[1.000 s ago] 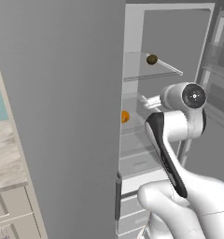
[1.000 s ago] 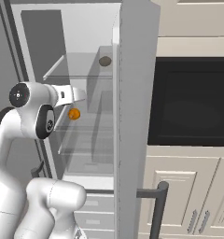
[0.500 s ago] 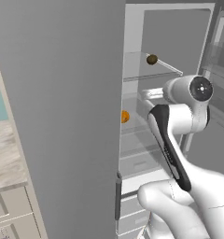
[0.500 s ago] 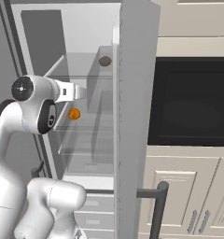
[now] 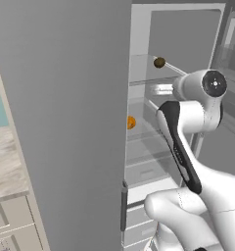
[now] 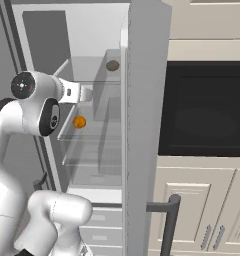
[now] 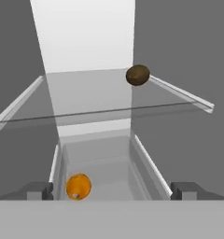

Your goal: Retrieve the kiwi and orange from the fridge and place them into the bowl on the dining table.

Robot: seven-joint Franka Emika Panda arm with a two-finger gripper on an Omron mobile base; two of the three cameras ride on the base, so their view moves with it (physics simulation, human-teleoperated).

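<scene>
- In my left base view, the fridge [image 5: 65, 122] door runs off the top and bottom edges, and its edge hides part of the orange [image 5: 131, 122].
- My gripper [image 7: 112, 190] shows as two dark tips at the bottom of the hand view; the rest is cut off.
- In my right base view, the fridge's lower drawers pass behind the arm.
- The kiwi [image 6: 112, 65] is too small there to read surface detail.

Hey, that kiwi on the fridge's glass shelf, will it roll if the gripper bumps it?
Probably: the kiwi looks roundish and sits on smooth glass. It lies near the shelf's side rail, so a nudge might send it sideways.
</scene>
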